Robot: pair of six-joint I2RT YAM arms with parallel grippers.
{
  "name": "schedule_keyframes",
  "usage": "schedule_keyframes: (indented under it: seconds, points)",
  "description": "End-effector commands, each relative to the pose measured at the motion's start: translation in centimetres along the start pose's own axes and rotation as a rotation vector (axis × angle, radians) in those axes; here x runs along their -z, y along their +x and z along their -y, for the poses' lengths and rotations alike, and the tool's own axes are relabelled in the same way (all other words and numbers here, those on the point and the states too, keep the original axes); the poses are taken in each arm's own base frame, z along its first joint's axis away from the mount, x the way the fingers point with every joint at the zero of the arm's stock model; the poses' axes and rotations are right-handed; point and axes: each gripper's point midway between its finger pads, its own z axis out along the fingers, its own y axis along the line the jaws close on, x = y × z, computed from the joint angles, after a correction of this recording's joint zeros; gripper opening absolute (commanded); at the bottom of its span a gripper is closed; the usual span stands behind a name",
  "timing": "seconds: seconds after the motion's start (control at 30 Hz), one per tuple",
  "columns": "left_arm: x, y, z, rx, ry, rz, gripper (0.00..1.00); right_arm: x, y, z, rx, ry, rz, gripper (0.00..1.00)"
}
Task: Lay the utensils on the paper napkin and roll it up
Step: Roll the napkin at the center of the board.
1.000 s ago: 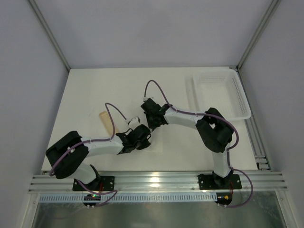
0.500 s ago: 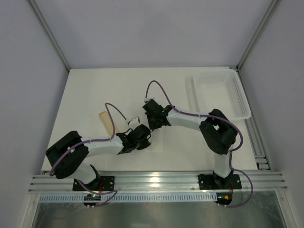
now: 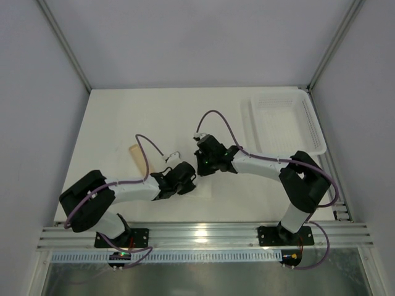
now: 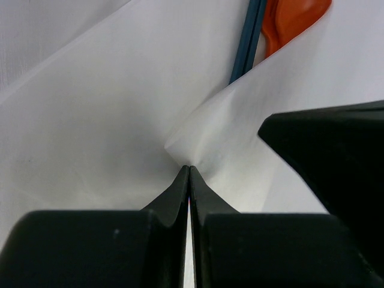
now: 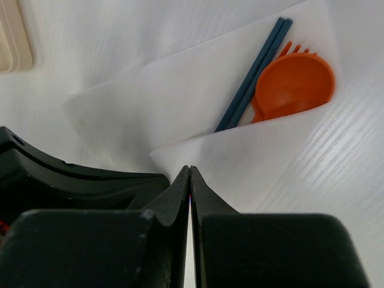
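The white paper napkin (image 3: pixel 203 187) lies under both grippers. One flap of the paper napkin (image 5: pixel 240 162) is folded over the utensils. An orange spoon (image 5: pixel 297 84) with a fork behind it and two dark blue sticks (image 5: pixel 252 78) poke out from under it. My left gripper (image 4: pixel 189 168) is shut on the flap's corner, where creases gather. My right gripper (image 5: pixel 189 169) is shut on nothing, just above the flap. Both the left gripper (image 3: pixel 185 179) and the right gripper (image 3: pixel 207 161) meet near mid-table. A pale tan shallow tray (image 3: pixel 139 159) lies apart to the left, off the napkin.
A white mesh basket (image 3: pixel 287 123) stands at the back right. Purple cables loop above both wrists. The aluminium rail with the arm bases runs along the near edge. The right gripper's black body (image 4: pixel 330 156) crowds the left wrist view.
The right arm has swung its elbow out to the right and its gripper has moved a little right and nearer. The left arm has stayed put.
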Motion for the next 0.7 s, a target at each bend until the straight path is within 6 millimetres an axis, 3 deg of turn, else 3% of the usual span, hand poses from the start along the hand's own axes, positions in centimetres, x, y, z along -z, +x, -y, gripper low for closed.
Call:
schedule_keyframes:
  seconds: [0.0, 0.47, 0.67]
  points:
    - [-0.2, 2.1, -5.4, -0.07, -0.169, -0.051, 0.0, 0.4, 0.1, -2.0, -0.018, -0.124, 0.015, 0.03]
    - [0.0, 1.9, -5.4, -0.062, -0.167, -0.043, 0.0, -1.7, 2.6, -1.7, -0.043, -0.16, -0.025, 0.04]
    - [0.0, 1.8, -5.2, -0.063, -0.165, -0.038, 0.0, -1.9, 2.7, -1.0, -0.033, -0.13, -0.013, 0.04]
